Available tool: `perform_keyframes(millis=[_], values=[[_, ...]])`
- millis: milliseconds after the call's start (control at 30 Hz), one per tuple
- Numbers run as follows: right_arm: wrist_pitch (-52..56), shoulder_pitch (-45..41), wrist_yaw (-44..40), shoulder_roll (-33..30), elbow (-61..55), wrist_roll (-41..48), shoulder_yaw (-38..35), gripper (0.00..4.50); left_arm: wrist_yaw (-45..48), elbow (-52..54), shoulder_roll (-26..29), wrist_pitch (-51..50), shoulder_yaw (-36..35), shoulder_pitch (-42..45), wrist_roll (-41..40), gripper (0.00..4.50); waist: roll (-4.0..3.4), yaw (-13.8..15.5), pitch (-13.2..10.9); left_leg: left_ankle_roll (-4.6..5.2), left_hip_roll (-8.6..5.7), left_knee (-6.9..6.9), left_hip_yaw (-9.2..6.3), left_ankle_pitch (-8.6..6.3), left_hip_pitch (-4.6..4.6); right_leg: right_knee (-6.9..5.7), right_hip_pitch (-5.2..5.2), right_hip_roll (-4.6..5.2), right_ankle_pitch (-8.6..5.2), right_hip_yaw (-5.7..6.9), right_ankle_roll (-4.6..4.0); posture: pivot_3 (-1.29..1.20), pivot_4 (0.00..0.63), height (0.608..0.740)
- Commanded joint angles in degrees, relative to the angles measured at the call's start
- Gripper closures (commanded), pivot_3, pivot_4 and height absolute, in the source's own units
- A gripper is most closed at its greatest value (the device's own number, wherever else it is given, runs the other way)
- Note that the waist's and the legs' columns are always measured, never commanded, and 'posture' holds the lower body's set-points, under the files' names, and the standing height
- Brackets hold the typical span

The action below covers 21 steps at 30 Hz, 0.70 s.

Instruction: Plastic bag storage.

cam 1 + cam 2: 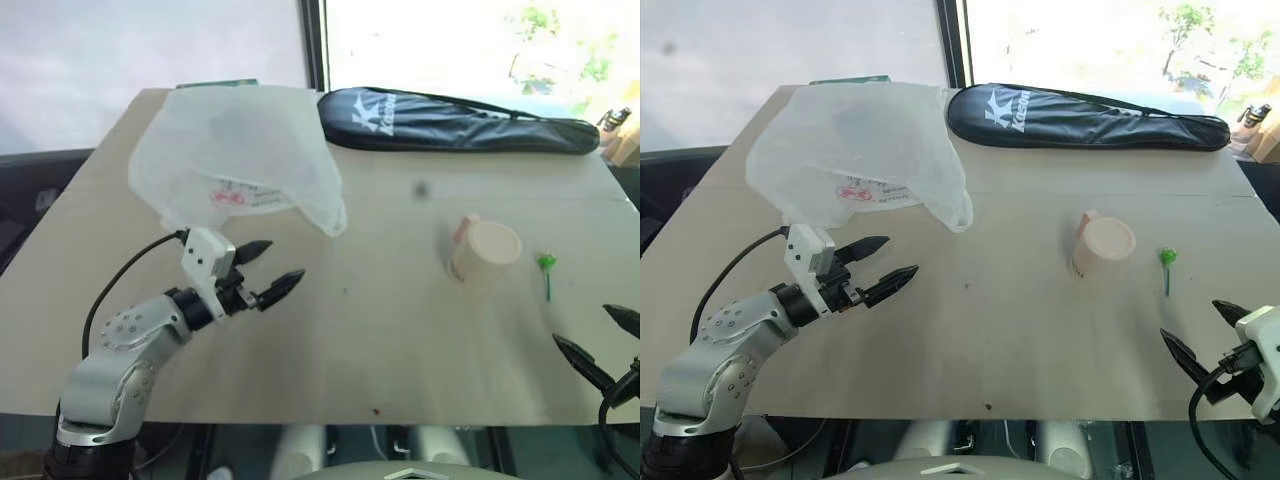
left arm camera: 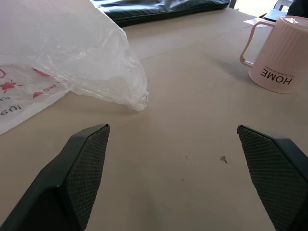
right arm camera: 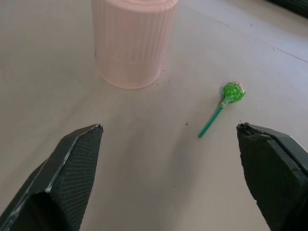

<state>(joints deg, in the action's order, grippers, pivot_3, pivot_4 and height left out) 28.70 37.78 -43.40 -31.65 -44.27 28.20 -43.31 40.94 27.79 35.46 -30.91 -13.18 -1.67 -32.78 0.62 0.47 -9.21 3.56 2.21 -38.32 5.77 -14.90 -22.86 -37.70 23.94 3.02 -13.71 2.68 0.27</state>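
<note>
Starting at the near edge of the desk (image 1: 970,350), we have our right hand (image 1: 1212,340) low at the near right corner, its two black fingers spread wide and holding nothing. Just ahead of it lies a green lollipop (image 3: 230,96) on a green stick, and just beyond that, to the left, stands a pink ribbed mug (image 1: 1102,246).

On the near left, our left hand (image 1: 883,262) hovers above the desk with its fingers also spread apart and empty, pointing forward and toward the middle. The plastic bag (image 1: 860,150) lies just past those fingertips but apart from them. It is thin, crinkly and translucent white, with red printing along its near side, and it sits loosely spread over the far left part of the desk. Something green peeks out behind its far edge; we cannot tell what it is.

Farthest away, along the far edge to the right of the bag, lies a long black zippered racket cover (image 1: 1090,118).

We judge the task barely begun: the bag is not grasped, folded or gathered, and nothing is stowed. Everything is left: reaching the bag, taking hold, compacting it and putting it away.
</note>
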Motion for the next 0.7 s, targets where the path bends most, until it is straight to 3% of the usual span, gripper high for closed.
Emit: perform_keyframes(millis=[33,133,300,400,500,600,700], values=[[-0.8,-1.9,1.7,-0.5,-1.1,0.1,1.2,0.0,-0.4,-0.6,0.1,2.2,-0.5,2.3,0.8,0.08,0.01,0.2,0.0,0.0,0.0,0.0,0.0,0.0,0.0,0.0,0.0,-0.01,-0.01,0.0,0.01,0.0,0.15,0.74],[0.2,-4.5,4.5,0.1,-4.9,1.6,3.9,0.0,-2.7,-2.5,-0.7,3.1,1.5,6.2,3.6,0.08,0.12,0.4,-0.1,0.14,-0.02,-0.03,-0.01,-0.1,-0.03,0.02,-0.01,-0.03,-0.16,0.01,0.28,0.0,0.15,0.74],[-3.3,-4.9,2.2,-0.3,-13.4,7.0,7.2,0.0,-5.5,-7.9,0.4,6.5,2.5,12.3,9.9,0.08,0.21,0.4,0.0,0.16,-0.03,-0.07,-0.02,-0.1,0.1,-0.04,-0.13,-0.03,-0.17,0.02,0.35,0.0,0.15,0.74],[-4.8,-5.4,1.8,-3.0,-15.7,10.2,10.0,0.0,-7.7,-13.5,4.7,13.0,3.3,16.4,19.3,0.08,0.29,0.3,-0.1,0.16,-0.03,-0.07,-0.02,-0.1,0.1,-0.05,-0.13,-0.05,-0.16,0.03,0.35,0.0,0.15,0.74],[-5.4,-7.7,3.2,-5.8,-15.7,13.0,12.0,0.0,-7.6,-22.4,11.1,27.9,5.6,20.2,30.0,0.08,0.42,0.3,-0.1,0.16,-0.03,-0.06,-0.01,-0.1,0.09,-0.02,-0.12,-0.08,-0.16,0.04,0.35,0.0,0.15,0.74],[-5.3,-8.8,4.7,-6.8,-15.7,13.3,12.9,0.0,-8.0,-26.4,12.4,34.4,6.1,21.6,33.0,0.08,0.43,0.4,-0.1,0.19,-0.05,-0.05,0.01,-0.13,0.08,0.0,-0.12,0.02,-0.03,0.04,0.12,0.0,0.15,0.74],[-6.3,-7.5,4.3,-5.9,-15.7,12.0,13.5,0.0,-13.1,-31.3,14.4,39.7,8.5,24.0,42.4,0.08,0.5,0.8,-0.1,0.26,-0.06,-0.05,0.01,-0.17,0.01,0.08,-0.13,0.11,-0.03,0.12,0.12,0.0,0.15,0.74]])
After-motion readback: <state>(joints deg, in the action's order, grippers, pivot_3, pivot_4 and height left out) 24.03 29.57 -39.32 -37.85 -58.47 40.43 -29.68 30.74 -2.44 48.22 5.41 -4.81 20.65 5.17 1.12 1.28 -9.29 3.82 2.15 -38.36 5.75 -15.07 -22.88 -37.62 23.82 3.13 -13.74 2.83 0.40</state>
